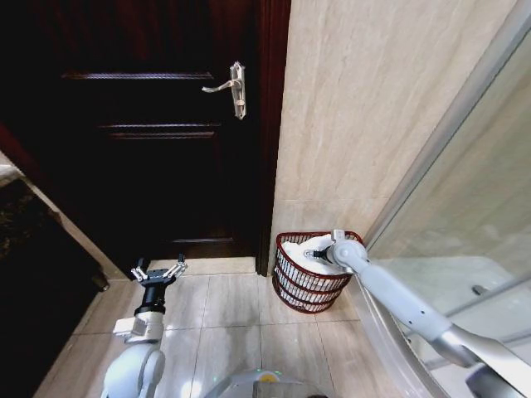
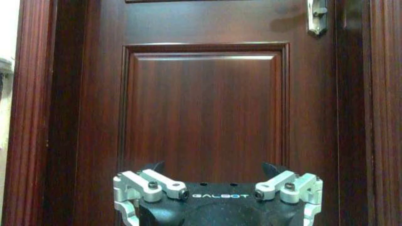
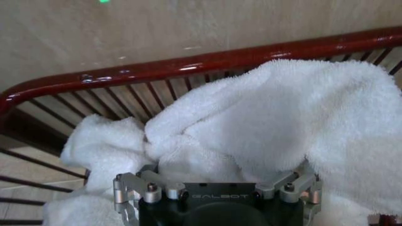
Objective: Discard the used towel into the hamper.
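Observation:
The hamper (image 1: 304,292) is a small reddish-brown slatted basket standing on the floor against the beige wall, beside the door frame. A white towel (image 1: 293,249) lies bunched inside it. My right gripper (image 1: 314,253) reaches in over the hamper's rim from the right. In the right wrist view its linkages stand spread open, and its fingertips are buried in the towel (image 3: 283,117) just below the hamper's rim (image 3: 157,66). My left gripper (image 1: 158,269) hangs open and empty low on the left, facing the door, and the left wrist view shows the left gripper (image 2: 213,165) the same way.
A dark wooden door (image 1: 149,149) with a metal handle (image 1: 236,87) stands straight ahead. A glass shower screen (image 1: 465,249) runs along the right, close to my right arm. Light floor tiles (image 1: 224,307) lie between me and the hamper.

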Motion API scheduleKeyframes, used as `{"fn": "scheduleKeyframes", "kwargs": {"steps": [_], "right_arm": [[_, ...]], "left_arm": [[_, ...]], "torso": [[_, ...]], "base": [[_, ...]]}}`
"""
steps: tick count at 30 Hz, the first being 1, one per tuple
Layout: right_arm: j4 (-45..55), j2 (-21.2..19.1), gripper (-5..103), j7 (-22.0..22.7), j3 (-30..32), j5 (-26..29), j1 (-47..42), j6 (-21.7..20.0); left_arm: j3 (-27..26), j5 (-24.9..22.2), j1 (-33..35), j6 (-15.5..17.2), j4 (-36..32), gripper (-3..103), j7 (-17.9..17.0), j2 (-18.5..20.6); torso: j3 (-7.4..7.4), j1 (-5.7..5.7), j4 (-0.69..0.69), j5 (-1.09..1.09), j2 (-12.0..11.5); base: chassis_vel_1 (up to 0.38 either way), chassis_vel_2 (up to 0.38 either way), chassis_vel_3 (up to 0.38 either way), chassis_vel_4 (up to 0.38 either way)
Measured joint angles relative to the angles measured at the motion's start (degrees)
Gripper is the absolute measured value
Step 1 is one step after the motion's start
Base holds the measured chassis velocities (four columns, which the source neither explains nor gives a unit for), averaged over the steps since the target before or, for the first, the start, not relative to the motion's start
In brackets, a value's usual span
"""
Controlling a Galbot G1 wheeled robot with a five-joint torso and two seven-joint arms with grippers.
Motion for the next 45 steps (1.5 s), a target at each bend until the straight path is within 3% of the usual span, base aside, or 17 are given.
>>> {"fn": "scheduleKeyframes", "kwargs": {"steps": [10,16,22,25,26,28,31,36,39,40,43,45], "right_arm": [[-7.5,3.0,100,-6.0,1.1,-7.7,-0.7,0.1],[-7.3,3.6,100,-6.5,1.9,-10.4,-1.1,0.1],[1.2,1.1,100,-4.1,5.8,-10.9,-3.2,0.1],[8.8,-1.0,100,-7.5,11.1,-20.7,-8.1,1.0],[8.8,-1.0,100,-7.5,11.1,-20.7,-8.1,1.0],[15.4,-1.5,100,-9.1,15.7,-26.7,-12.5,2.2],[22.7,-0.8,100,-9.7,21.2,-35.2,-19.2,5.3],[28.3,1.5,100,-12.4,26.5,-43.2,-25.8,9.9],[32.5,4.0,100,-13.3,30.5,-48.4,-31.2,15.9],[34.5,6.1,100,-17.6,34.5,-54.2,-35.7,20.1],[35.1,7.8,100,-19.9,36.5,-58.4,-38.1,23.0],[35.1,11.3,100,-21.9,39.4,-64.9,-42.4,28.7]], "left_arm": [[-0.2,-0.1,-0.2,0.4,-0.8,100,0.1,0.1],[-0.1,0.1,-0.3,0.9,-1.2,100,0.2,0.1],[0.8,1.3,-0.6,1.7,-2.0,100,0.2,-0.5],[1.6,2.3,-0.7,2.5,-2.6,100,0.1,-1.0],[1.6,2.3,-0.7,2.5,-2.6,100,0.1,-1.0],[2.7,3.3,-0.7,3.1,-3.1,100,-0.1,-1.5],[4.6,4.5,-0.6,3.5,-3.4,100,-0.9,-2.4],[5.7,4.9,-0.1,3.7,-3.9,100,-1.9,-2.9],[6.3,4.8,0.7,4.6,-5.5,100,-2.6,-2.9],[7.1,4.6,0.7,5.6,-6.1,100,-2.9,-2.7],[7.8,4.6,0.3,6.3,-6.1,100,-3.1,-2.7],[9.4,4.2,-0.2,7.7,-6.1,100,-3.4,-2.8]], "torso": [[-0.01,-0.01,0.01,0.0,0.0],[0.0,0.0,0.01,0.02,0.0],[0.02,0.0,0.03,0.04,0.0],[0.01,0.0,0.01,0.02,0.0],[0.01,0.0,0.01,0.02,0.0],[0.01,0.0,-0.02,0.02,0.0],[0.0,0.0,0.02,0.04,0.0],[0.0,0.0,0.01,0.01,0.0],[0.0,0.0,0.03,0.01,0.0],[0.0,0.0,0.0,0.04,0.0],[-0.01,-0.01,0.01,-0.02,0.0],[0.0,0.0,-0.01,0.05,0.0]], "base": [[0.0,0.0,0.0,0.0],[0.0,0.0,0.0,0.0],[0.0,0.0,0.0,0.0],[0.0,0.0,0.0,0.0],[0.0,0.0,0.0,0.0],[0.0,0.0,0.0,0.0],[0.0,0.0,0.0,0.0],[0.0,0.0,0.0,0.0],[0.0,0.0,0.0,0.0],[0.0,0.0,0.0,0.0],[0.0,0.0,0.0,0.0],[0.0,0.0,0.0,0.0]]}}
